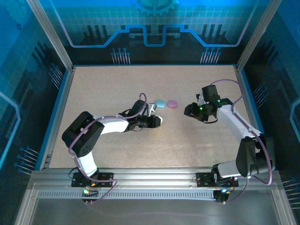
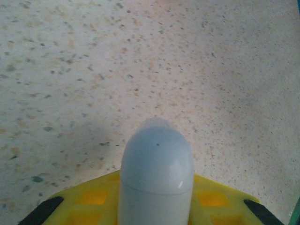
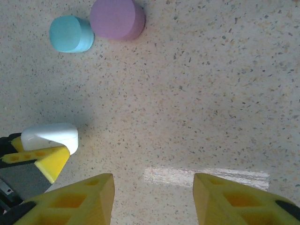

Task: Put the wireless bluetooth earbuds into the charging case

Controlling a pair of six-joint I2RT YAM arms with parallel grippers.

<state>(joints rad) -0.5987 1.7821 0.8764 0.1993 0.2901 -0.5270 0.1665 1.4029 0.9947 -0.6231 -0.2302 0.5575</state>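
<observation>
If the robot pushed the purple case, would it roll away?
Probably not: the purple case seems to sit on a flat face, so it would likely slide instead of rolling. Its smooth, rounded sides may be slippery to pinch.

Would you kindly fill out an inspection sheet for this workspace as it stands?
Surface: speckled beige table, no spills seen.
Job's things: white case held; light blue case and pink-purple case side by side on the table.
Clutter: nothing seen.
Grippers: left gripper shut on the white case; right gripper open, empty.
Cables: purple cables looped along both arms, away from the cases.
Surroundings: blue patterned walls, aluminium frame.
</observation>
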